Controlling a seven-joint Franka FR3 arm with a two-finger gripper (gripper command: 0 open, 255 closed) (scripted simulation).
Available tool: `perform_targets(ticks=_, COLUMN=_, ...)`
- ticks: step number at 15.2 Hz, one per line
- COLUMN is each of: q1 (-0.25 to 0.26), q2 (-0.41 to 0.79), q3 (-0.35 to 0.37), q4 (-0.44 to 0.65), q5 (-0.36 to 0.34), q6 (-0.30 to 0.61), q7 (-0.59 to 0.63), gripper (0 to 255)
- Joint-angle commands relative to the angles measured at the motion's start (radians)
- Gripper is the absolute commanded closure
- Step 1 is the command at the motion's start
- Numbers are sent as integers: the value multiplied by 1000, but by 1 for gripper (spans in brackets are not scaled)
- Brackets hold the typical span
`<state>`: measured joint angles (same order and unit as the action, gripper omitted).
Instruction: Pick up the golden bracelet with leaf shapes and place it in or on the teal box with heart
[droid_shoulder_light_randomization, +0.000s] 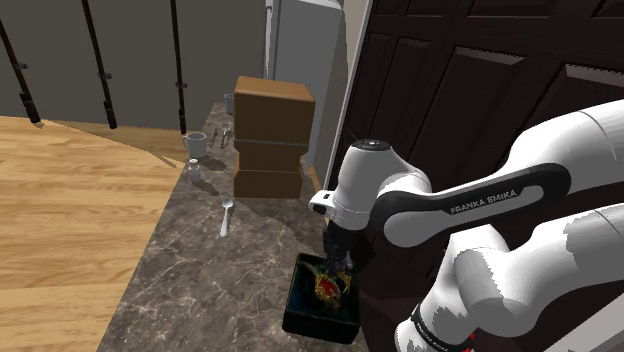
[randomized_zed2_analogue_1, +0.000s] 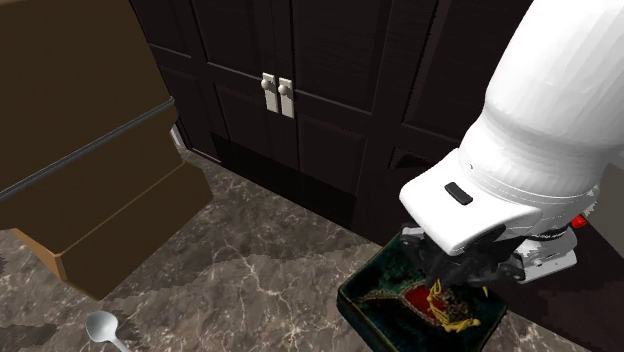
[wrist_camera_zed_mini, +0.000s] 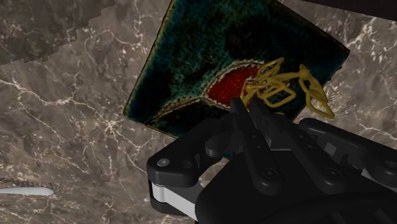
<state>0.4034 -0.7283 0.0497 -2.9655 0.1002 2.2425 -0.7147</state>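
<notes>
gripper (droid_shoulder_light_randomization: 336, 266) hangs fingers-down right over the teal box (droid_shoulder_light_randomization: 315, 322), its two black fingers drawn together and pinching one end of the golden bracelet (droid_shoulder_light_randomization: 328, 288). in the second exterior view the gripper (randomized_zed2_analogue_1: 457, 284) points to 6 o'clock and the bracelet (randomized_zed2_analogue_1: 452, 308) dangles from it above the closed top of the box (randomized_zed2_analogue_1: 385, 272); whether the lowest loops touch the box top cannot be told. in the wrist view the leaf-shaped gold links (wrist_camera_zed_mini: 286, 86) fan out from the gripper (wrist_camera_zed_mini: 249, 109) and lie across the edge of the red heart (wrist_camera_zed_mini: 229, 86) painted on the box (wrist_camera_zed_mini: 191, 57).

the box sits on a dark marble counter (droid_shoulder_light_randomization: 200, 290). in the shoulder view, taken from the box, a spoon (droid_shoulder_light_randomization: 226, 215) lies well apart between 10 and 11 o'clock, and stacked brown boxes (droid_shoulder_light_randomization: 272, 135) stand farther off near 12 o'clock. dark cabinet doors (droid_shoulder_light_randomization: 450, 90) rise at about 2 o'clock. in the second exterior view the spoon (randomized_zed2_analogue_1: 105, 328) lies at 9 o'clock of the box.
</notes>
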Motion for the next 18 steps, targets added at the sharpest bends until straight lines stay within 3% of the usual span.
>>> perform_targets(ticks=1, q1=0, q2=0, q3=0, q4=0, q5=0, q6=0, q7=0, gripper=255)
perform_targets(ticks=2, q1=0, q2=0, q3=0, q4=0, q5=0, q6=0, q7=0, gripper=0)
perform_targets(ticks=7, q1=0, q2=0, q3=0, q4=0, q5=0, q6=0, q7=0, gripper=0)
perform_targets(ticks=11, q1=-9, q2=-88, q3=-9, q4=87, q5=-14, q6=-175, q7=3, gripper=0)
perform_targets(ticks=18, q1=-9, q2=-88, q3=-9, q4=87, q5=-14, q6=-175, q7=3, gripper=0)
